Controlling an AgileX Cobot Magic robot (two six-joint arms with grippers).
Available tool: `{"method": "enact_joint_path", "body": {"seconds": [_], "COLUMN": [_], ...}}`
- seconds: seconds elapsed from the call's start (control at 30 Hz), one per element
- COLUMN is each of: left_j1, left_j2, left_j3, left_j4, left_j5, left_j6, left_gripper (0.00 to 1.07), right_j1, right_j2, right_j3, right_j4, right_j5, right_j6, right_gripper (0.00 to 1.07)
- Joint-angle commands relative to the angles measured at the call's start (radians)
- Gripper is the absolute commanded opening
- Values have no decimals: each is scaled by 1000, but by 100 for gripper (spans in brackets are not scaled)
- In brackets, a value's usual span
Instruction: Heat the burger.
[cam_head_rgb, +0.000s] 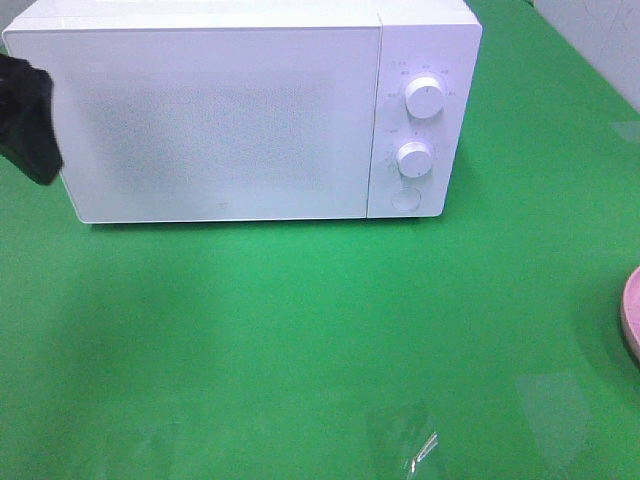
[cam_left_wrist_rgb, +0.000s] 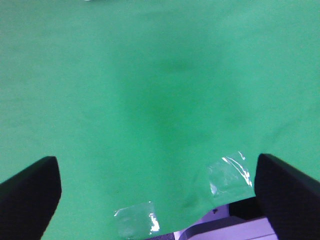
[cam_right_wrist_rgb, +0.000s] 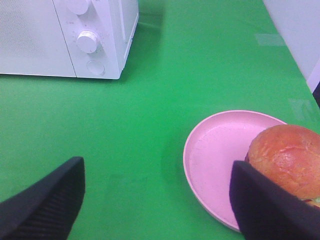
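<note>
While the right gripper (cam_right_wrist_rgb: 157, 200) hangs wide open and empty over the green table (cam_right_wrist_rgb: 200, 75), the burger (cam_right_wrist_rgb: 287, 160) sits on the pink plate (cam_right_wrist_rgb: 215, 155) just beside one of its fingers. Further off, the left gripper (cam_left_wrist_rgb: 157, 195) is spread wide too, holding nothing above bare cloth. At the back stands the white microwave (cam_head_rgb: 220, 120), door shut.

The small markings around the microwave (cam_head_rgb: 240, 110) dials (cam_head_rgb: 424, 98) are unreadable.
</note>
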Motion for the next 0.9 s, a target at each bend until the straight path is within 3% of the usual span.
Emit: {"method": "enact_joint_path", "body": {"seconds": [0.03, 0.2, 0.27, 0.5, 0.57, 0.7, 0.9], "left_j1": [111, 176, 243, 294, 308, 308, 308], "left_j2": [-72, -127, -202, -305, -401, -513, -663], "left_j3": [-6, 7, 98, 288, 446, 549, 646], "left_j4": [-15, -41, -78, -138, -135, -118, -117], "left_j5": [96, 99, 79, 19, -36, -42, -62], "left_j6": [17, 35, 58, 66, 108, 167, 200], "left_gripper": [98, 98, 98, 98, 98, 98, 98], "right_j1": [-2, -2, -2, -2, -2, -2, -2], "right_j2": [-28, -28, -28, -28, -28, -28, -28], "right_j3": [2, 2, 2, 2, 2, 2, 2], "right_j4": [8, 8, 8, 8, 8, 8, 8], "right_j5": [-9, -9, -9, -9, -9, -9, -9], "right_j6": [0, 0, 0, 0, 0, 0, 0], "right_gripper": [75, 75, 75, 75, 75, 75, 75]}}
